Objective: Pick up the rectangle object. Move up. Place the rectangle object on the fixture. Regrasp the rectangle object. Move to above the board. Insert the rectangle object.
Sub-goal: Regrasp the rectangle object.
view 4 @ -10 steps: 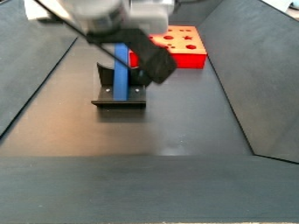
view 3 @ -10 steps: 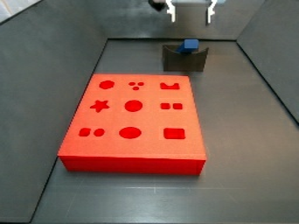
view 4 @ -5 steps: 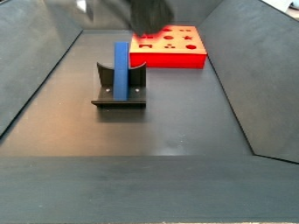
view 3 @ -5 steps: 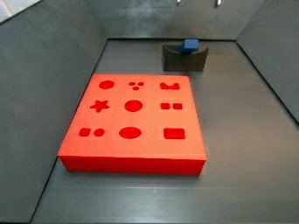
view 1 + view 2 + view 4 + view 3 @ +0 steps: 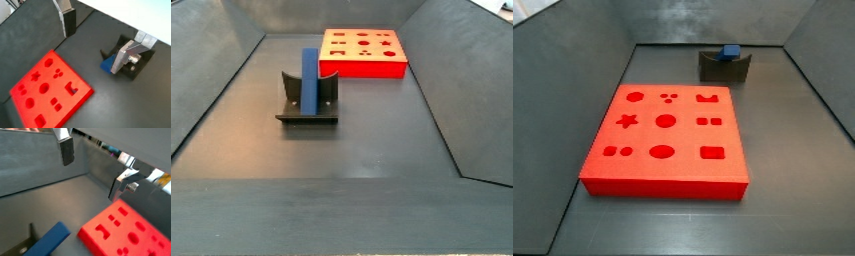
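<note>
— Gone from both side views since a second ago: the claw, seen now only in the wrist views. Unmoved, the long slim blue rectangle bar.

— And placed where?

— Lying in the notch of the small dark grey fixture block, crosswise, one square end poking toward the camera in a side view. Touched by nothing.

— Claw state?

— Spread wide, empty; flat silver fingers with dark pads, well apart, high above the floor.

— Beyond that?

— Large flat red board with shaped cut-outs, flat on the dark floor, apart from the fixture, visible too in both wrist views.
</note>
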